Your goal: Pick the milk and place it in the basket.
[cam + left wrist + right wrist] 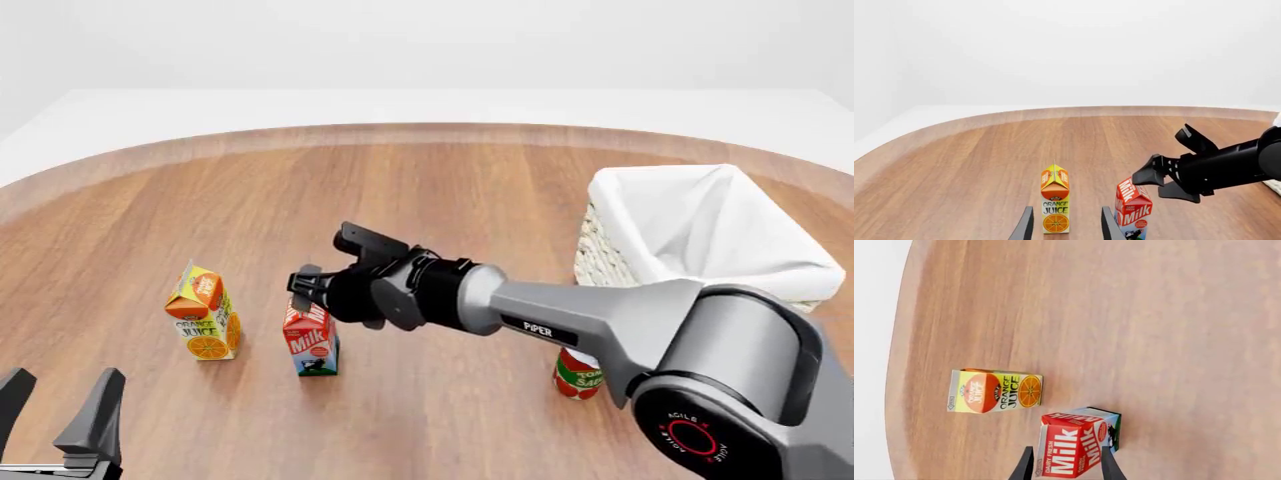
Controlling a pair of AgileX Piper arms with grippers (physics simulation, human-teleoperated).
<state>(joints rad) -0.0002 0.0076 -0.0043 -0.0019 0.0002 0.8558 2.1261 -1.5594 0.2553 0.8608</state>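
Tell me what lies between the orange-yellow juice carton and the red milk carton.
Only bare wooden tabletop separates the orange-yellow juice carton and red milk carton, seen in the front view.

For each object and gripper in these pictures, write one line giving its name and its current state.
milk: upright on the table, just in front of the right gripper's fingers.
orange juice carton: upright, untouched.
basket: upright, nothing visible inside.
red can: standing, partly hidden by the right arm.
right gripper: open near the milk's top.
left gripper: open, holding nothing.
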